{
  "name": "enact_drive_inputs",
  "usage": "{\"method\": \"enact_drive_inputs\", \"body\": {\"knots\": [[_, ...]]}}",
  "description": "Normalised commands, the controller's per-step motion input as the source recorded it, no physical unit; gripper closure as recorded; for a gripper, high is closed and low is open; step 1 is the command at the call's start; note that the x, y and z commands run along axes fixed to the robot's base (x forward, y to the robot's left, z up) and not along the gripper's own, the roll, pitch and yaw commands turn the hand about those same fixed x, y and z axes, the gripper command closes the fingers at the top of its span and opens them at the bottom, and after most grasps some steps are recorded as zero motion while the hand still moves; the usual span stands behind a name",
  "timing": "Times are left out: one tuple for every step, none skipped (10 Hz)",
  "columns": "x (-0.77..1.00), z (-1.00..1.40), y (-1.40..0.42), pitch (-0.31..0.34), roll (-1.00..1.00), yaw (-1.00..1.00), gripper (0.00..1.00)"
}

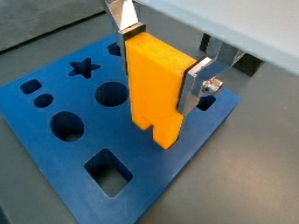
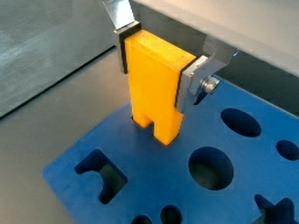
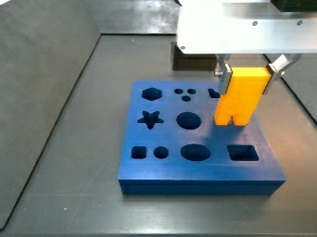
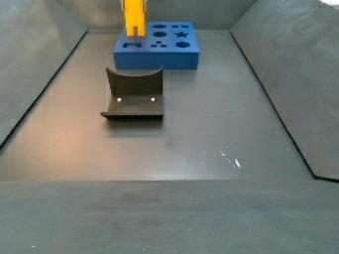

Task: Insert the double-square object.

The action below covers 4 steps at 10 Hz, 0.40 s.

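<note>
My gripper is shut on the double-square object, a tall yellow-orange block held upright with its two prongs pointing down. The silver fingers clamp its upper end on both sides. It shows the same way in the other wrist view, gripper and object. The prongs hang just over the blue board, near one edge. In a side view the object stands over the board's right-hand part, below the gripper. I cannot tell whether the prong tips touch the board.
The blue board has a star hole, a round hole, an oval hole, a square hole and smaller holes. A dark block lies behind the board. The fixture stands on the floor in front of the board.
</note>
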Motion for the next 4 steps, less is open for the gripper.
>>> {"method": "enact_drive_inputs", "body": {"knots": [[0.0, -0.92, 0.0, -0.003, 0.15, 0.0, 1.0], [0.0, -0.08, 0.0, -0.024, 0.0, 0.0, 1.0], [0.0, 0.0, 0.0, 0.006, 0.02, 0.0, 1.0], [0.0, 0.0, 0.0, 0.0, 0.0, 0.0, 1.0]]}}
